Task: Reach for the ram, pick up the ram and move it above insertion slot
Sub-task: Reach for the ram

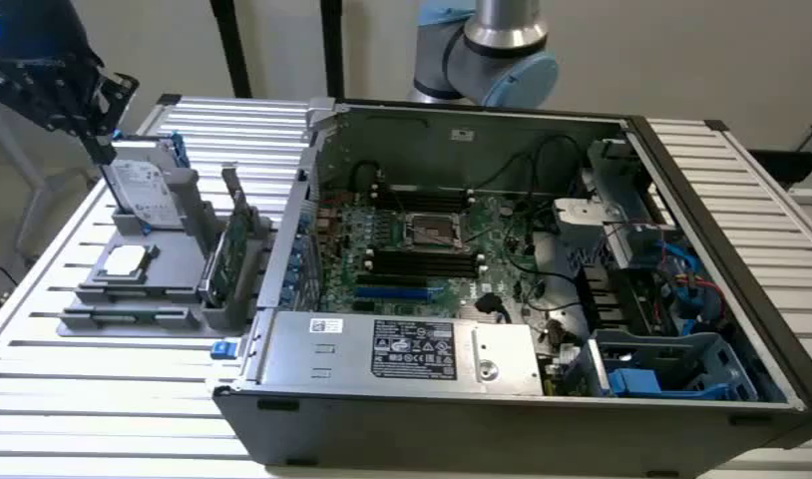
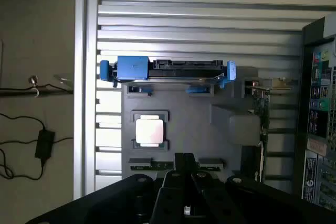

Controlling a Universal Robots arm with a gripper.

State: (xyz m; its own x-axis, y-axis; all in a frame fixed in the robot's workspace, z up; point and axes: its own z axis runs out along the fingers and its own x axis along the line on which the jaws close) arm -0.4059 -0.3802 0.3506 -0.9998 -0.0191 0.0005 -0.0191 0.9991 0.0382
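Ram (image 1: 130,317) slotted in holder (image 1: 174,264); gripper (image 1: 103,150) raised, apart.

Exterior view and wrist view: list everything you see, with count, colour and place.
computer case: one, dark grey, open, on the table
motherboard: one, green, inside the case
holder: one, grey, beside the case on the exterior view's left
hard drive: one, silver with blue rails, upright in the holder
processor chip: one, silver, flat in the holder
expansion card: one, green, upright in the holder
ram: two, green, flat in the holder, opposite the hard drive
table: one, silver, slatted
robot arm: one, silver and blue, behind the case
gripper: one, black, above the holder
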